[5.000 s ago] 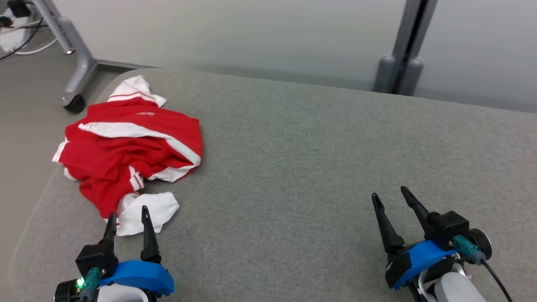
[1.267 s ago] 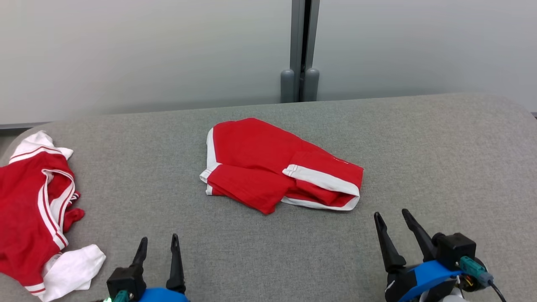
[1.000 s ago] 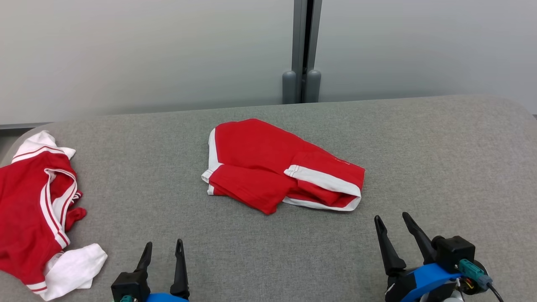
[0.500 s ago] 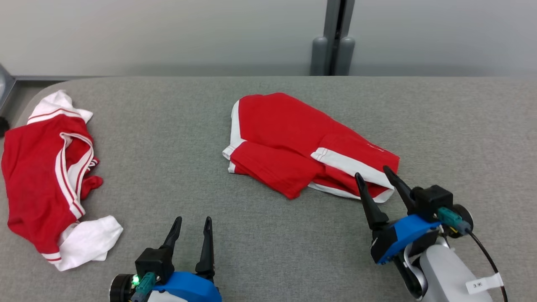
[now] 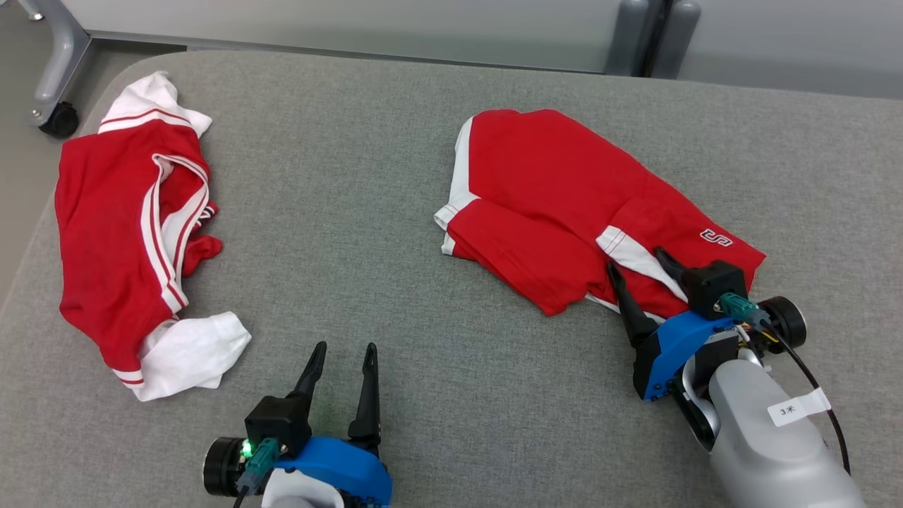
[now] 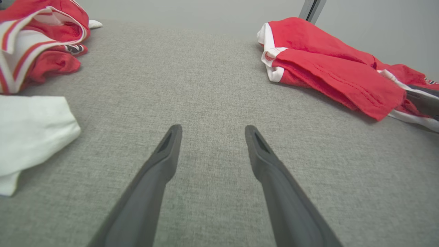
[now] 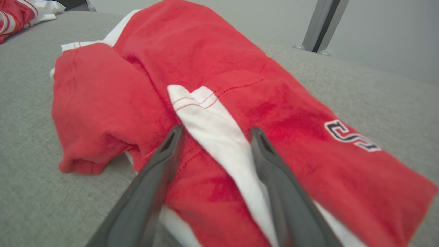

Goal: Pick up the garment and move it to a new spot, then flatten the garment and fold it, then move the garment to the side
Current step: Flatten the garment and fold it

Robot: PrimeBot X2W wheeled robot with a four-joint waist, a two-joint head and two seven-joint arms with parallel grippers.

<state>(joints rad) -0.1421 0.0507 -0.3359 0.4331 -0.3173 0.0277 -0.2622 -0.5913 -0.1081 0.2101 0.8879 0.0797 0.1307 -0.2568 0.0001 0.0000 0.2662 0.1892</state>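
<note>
The garment (image 5: 557, 183), red shorts with white trim, lies loosely folded on the grey padded table (image 5: 423, 367), right of centre. My right gripper (image 5: 635, 259) is open, its fingers low over the garment's near right edge. In the right wrist view the right gripper (image 7: 216, 129) straddles the white stripe of the garment (image 7: 205, 61), with nothing pinched. My left gripper (image 5: 345, 347) is open over bare table, well short of the cloth. In the left wrist view the left gripper (image 6: 213, 128) points at grey fabric, with the garment (image 6: 325, 58) to the upper right.
A second red and white garment (image 5: 134, 212) lies crumpled near the table's left edge, also seen as the second garment (image 6: 37, 37). A stand leg with a caster (image 5: 60, 116) is off the far left corner. A grey post (image 5: 652, 35) rises behind the table.
The head camera has tipped down and closer. My right gripper has reached forward from bare table onto the garment's near right edge. The left gripper has also moved, and lower; both stay open.
</note>
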